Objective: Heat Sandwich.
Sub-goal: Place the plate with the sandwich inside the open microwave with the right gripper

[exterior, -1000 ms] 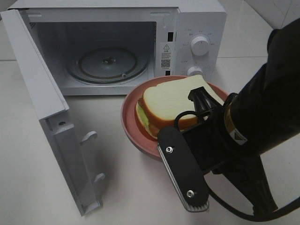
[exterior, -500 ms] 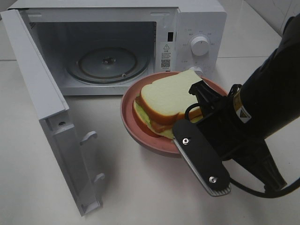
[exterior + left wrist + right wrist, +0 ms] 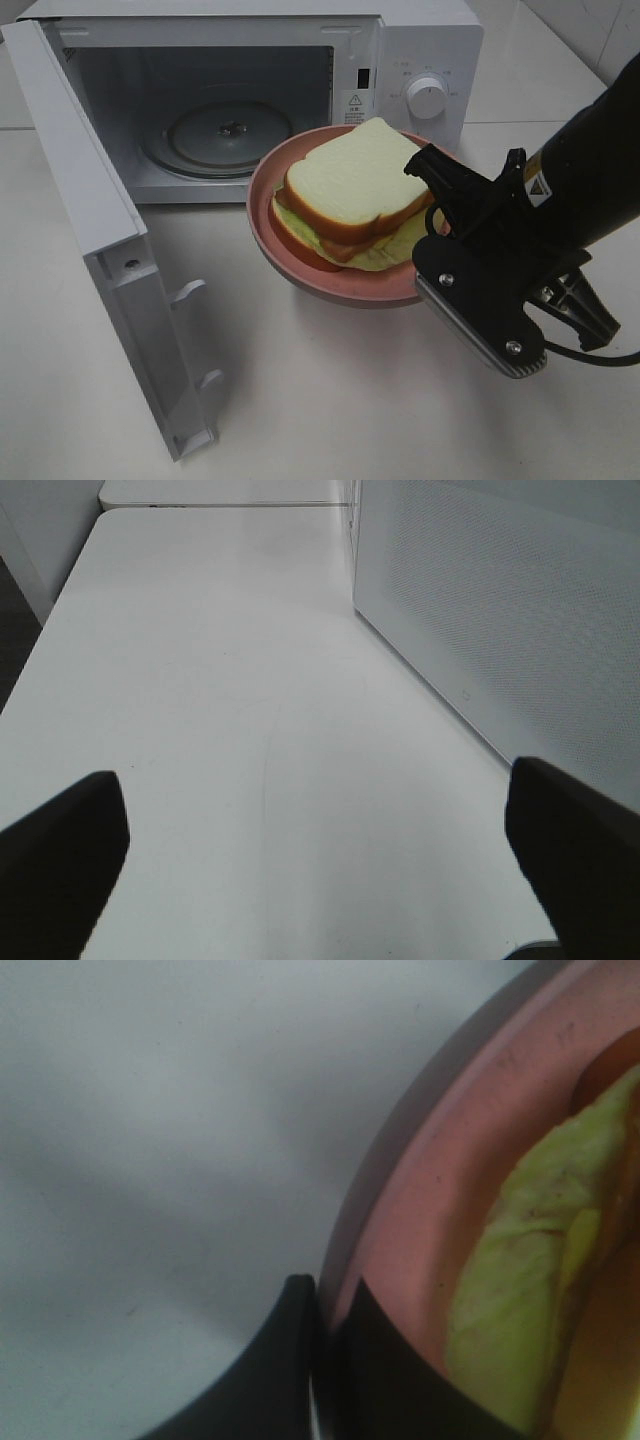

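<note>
Off to the left, left claw [image 3: 310,780] splayed wide over the white tabletop [image 3: 220,730], grasping nothing. Then microwave door [image 3: 90,220] swung open, cavity exposed. Just before the opening, sandwich [image 3: 350,180] lying on pink plate [image 3: 340,285]. At right, right claw [image 3: 318,1295] clenched on the plate's right rim.

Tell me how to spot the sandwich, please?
Find the big white microwave standing open. Just in front of its opening is a round pink plate, and the sandwich lies on it. It is the only food: pale bread, orange-brown crust, yellow-green filling.
</note>
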`<state>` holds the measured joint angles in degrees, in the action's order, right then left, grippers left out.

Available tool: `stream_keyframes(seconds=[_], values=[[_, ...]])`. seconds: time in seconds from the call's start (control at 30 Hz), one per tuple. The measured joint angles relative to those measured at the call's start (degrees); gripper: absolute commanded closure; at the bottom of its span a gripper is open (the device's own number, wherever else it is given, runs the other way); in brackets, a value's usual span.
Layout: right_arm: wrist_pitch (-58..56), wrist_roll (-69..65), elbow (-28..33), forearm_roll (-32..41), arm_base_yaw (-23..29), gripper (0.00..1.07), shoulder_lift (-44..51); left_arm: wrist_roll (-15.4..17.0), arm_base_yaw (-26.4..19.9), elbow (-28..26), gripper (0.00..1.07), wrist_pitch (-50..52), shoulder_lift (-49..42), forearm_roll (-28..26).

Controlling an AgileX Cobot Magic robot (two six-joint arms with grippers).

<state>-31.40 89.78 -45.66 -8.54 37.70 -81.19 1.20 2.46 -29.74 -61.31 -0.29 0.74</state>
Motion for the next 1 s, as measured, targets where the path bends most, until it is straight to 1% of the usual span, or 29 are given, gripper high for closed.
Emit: stream_keyframes(seconds=[0.2,0.4,0.53,0.6,0.67,0.77,0.83,0.97,1.0], values=[[0.06,4.53,0.00,2.12,0.00,1.07,-2.41,0.00,0.00,0.00,0.09,0.00,0.00,0.00],[1.66,4.58,0.00,2.35,0.00,1.07,-4.13,0.00,0.00,0.00,0.09,0.00,0.00,0.00],[2.46,4.58,-1.26,3.04,0.00,1.07,-6.02,0.00,0.00,0.00,0.09,0.00,0.00,0.00],[2.58,4.58,-3.09,3.55,0.00,1.07,-7.79,0.00,0.00,0.00,0.09,0.00,0.00,0.00],[2.64,4.58,-3.67,3.72,0.00,1.07,-8.37,0.00,0.00,0.00,0.09,0.00,0.00,0.00],[2.69,4.58,-6.53,4.98,0.00,1.07,-10.77,0.00,0.00,0.00,0.09,0.00,0.00,0.00],[2.69,4.58,-7.10,5.21,0.00,1.07,-11.40,0.00,0.00,0.00,0.09,0.00,0.00,0.00],[2.52,4.18,-11.34,5.44,0.00,1.07,-15.41,0.00,0.00,0.00,0.09,0.00,0.00,0.00],[2.52,4.18,-11.34,5.44,0.00,1.07,-15.41,0.00,0.00,0.00,0.09,0.00,0.00,0.00]])
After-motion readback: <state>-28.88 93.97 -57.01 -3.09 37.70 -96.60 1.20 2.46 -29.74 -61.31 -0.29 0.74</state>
